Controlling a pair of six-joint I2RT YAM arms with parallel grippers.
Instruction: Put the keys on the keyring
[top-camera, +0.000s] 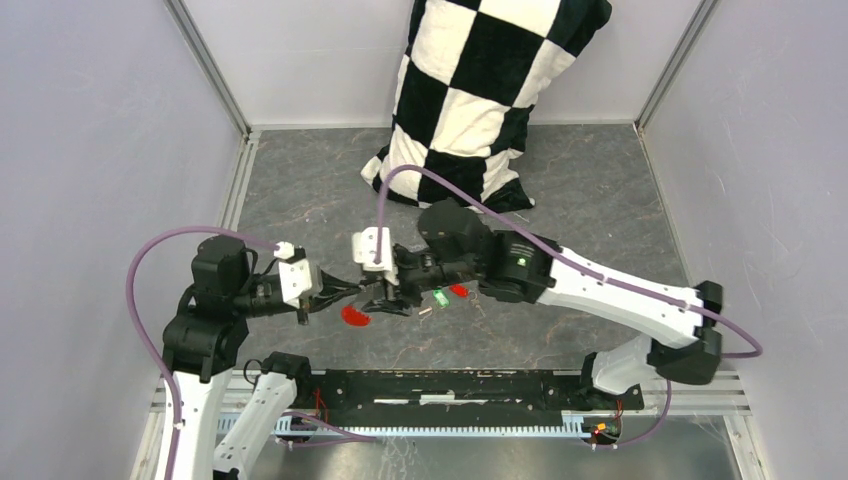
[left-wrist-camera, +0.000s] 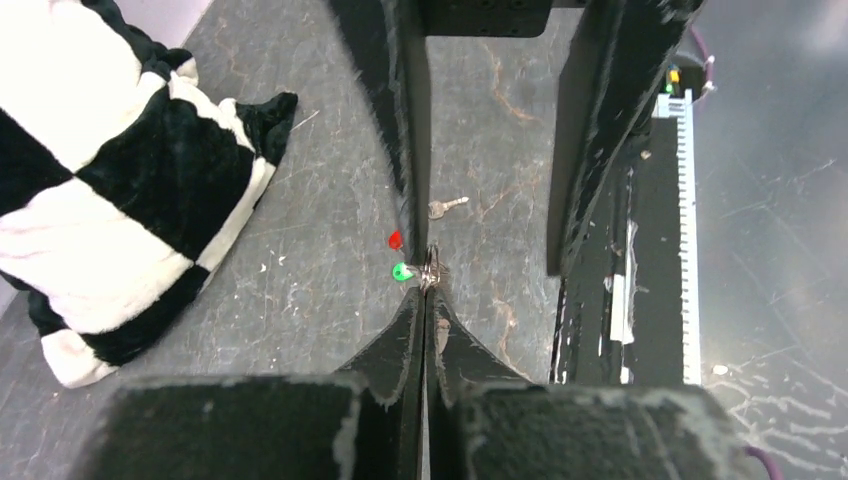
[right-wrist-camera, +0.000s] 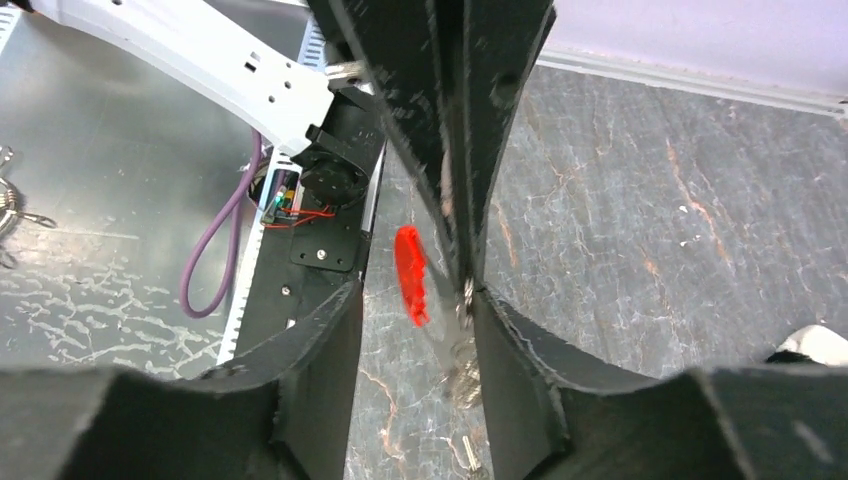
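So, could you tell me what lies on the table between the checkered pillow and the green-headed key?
Only bare grey tabletop, as the left wrist view shows between the checkered pillow and the green-headed key.

Left claw (left-wrist-camera: 426, 295) pinched tight, right claw (right-wrist-camera: 415, 292) apparently spread apart, both arms bent inward, tips meeting.

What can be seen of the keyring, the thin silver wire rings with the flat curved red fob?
The keyring shows a flat, curved, bright red fob, plastic by its look, joined to thin, shiny silver wire rings. The left gripper is shut on the rings and holds them above the grey table. The fob is beside its fingers, and it hangs clear of the table. The open right gripper straddles it, contact unclear.
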